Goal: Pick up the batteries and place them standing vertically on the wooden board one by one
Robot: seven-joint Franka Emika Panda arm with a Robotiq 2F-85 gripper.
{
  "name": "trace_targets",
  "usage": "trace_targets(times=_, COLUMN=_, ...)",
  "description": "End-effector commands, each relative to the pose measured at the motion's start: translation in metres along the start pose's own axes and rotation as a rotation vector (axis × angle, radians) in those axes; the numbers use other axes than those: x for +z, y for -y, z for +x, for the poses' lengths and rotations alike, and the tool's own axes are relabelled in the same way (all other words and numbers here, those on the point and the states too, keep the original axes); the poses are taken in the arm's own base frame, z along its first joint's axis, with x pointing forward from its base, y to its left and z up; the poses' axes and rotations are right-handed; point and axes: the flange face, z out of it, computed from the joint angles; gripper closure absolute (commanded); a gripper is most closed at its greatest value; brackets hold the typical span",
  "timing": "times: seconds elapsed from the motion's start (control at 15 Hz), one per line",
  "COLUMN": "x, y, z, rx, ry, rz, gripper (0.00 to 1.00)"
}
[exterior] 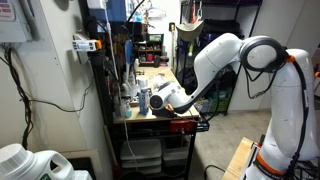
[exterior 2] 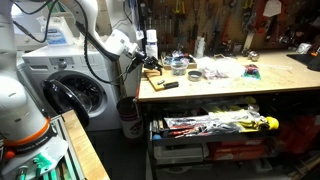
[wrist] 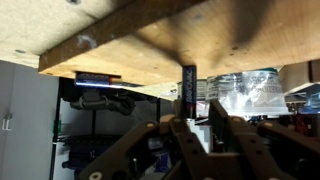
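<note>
Wrist view is flipped, w/ the wood at the top of the picture. Nearest is the pincer (wrist: 198,128), fingers narrow, either side of the battery (wrist: 189,88). It's not clamped; the pincer is opening. Battery is dark, long axis vertical, standing w/ one end touching the wooden board (wrist: 150,45) and the other end btwn the fingertips. In an exterior view the pincer is over the left end of the tabletop (exterior 2: 235,88). Farther back are clear plastic items (wrist: 250,90), blurred.
</note>
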Motion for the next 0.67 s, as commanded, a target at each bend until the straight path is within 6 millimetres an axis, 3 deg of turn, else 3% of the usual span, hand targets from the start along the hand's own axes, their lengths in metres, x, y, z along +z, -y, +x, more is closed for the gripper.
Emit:
trace_targets(times=0.0, x=-0.002, y=-0.003, z=-0.002, rx=0.01, ry=-0.028, rz=0.007, gripper=0.35)
trace_targets(times=0.33, x=-0.011, y=-0.004, z=0.021, rx=0.018, ry=-0.02, rz=-0.001, gripper=0.01)
trace_targets(times=0.6, x=-0.018, y=-0.009, z=0.051, rx=-0.037, ry=0.019, rz=0.033, gripper=0.0)
